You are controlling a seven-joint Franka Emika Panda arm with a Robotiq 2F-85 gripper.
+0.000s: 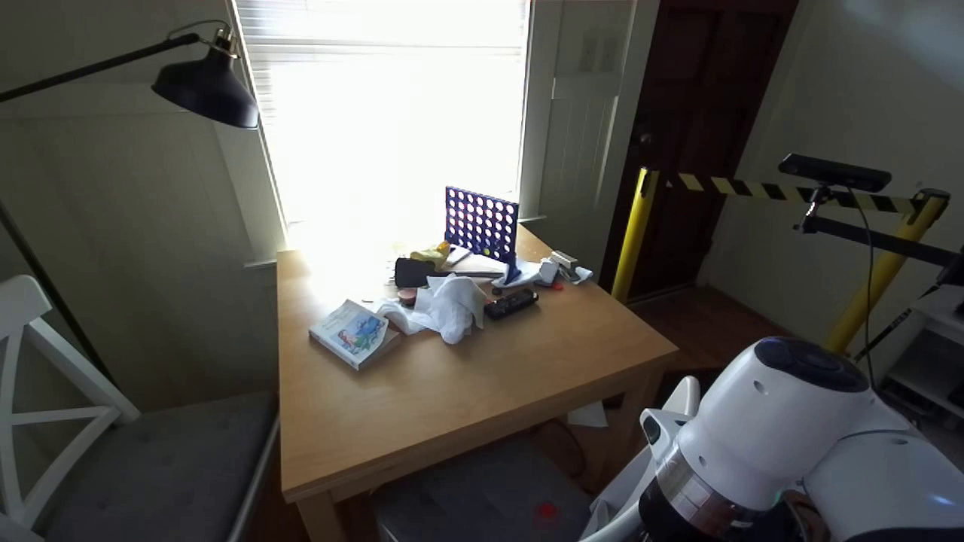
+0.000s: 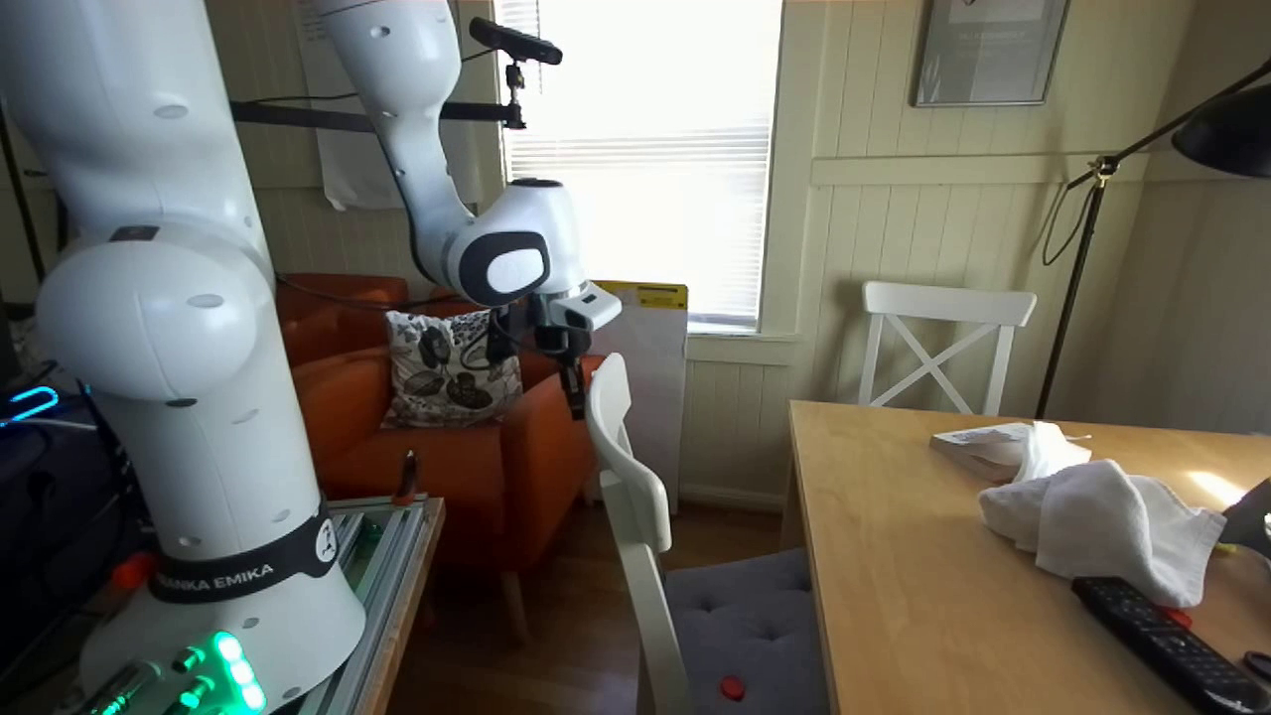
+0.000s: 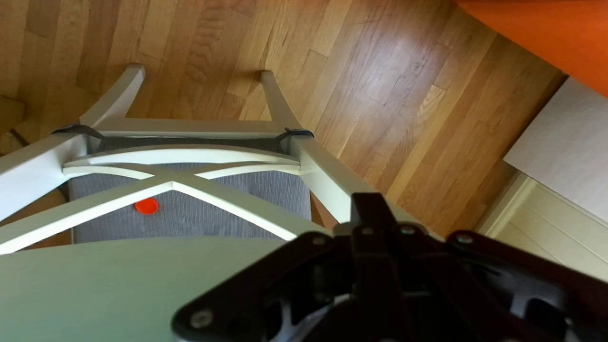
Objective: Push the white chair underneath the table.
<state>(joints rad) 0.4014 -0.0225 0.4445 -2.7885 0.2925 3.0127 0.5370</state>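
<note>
- Tan wood, plain and smooth, makes the square table with the thick edge (image 1: 482, 391); its top is washed pale where daylight falls.
- Next in size comes the white-painted wooden chair with the curved top rail (image 2: 645, 497). It stands between the white robot base (image 2: 248, 606) and the table, facing the table, its seat front apparently just beneath the tabletop's edge, its back apart from that edge. The wrist view shows crossed bars, slightly bowed, and legs that flare outward.
- From the black, jointed gripper (image 2: 576, 402), the chair lies toward the table, so the coming move calls for pressing square against the rail, away from the base. The rail's length appears to run roughly along the table's near edge, and the gripper hangs by one end of it rather than the middle; pushing there could swing the chair askew.
- Grey ribbed fabric covers the tufted seat cushion (image 2: 740, 601); dark ties show at the back posts.
- The gripper is closed: its fingers sit together, pointing down, with nothing visible between them. It is just beside the rail; whether it touches the painted wood cannot be told.
- Slim, black and dotted with buttons, the long remote control (image 2: 1172, 645) lies flat on the tabletop.
- Smallest of all, the round red disc (image 3: 146, 205) rests on the cushion; it may slide if the chair jolts.
</note>
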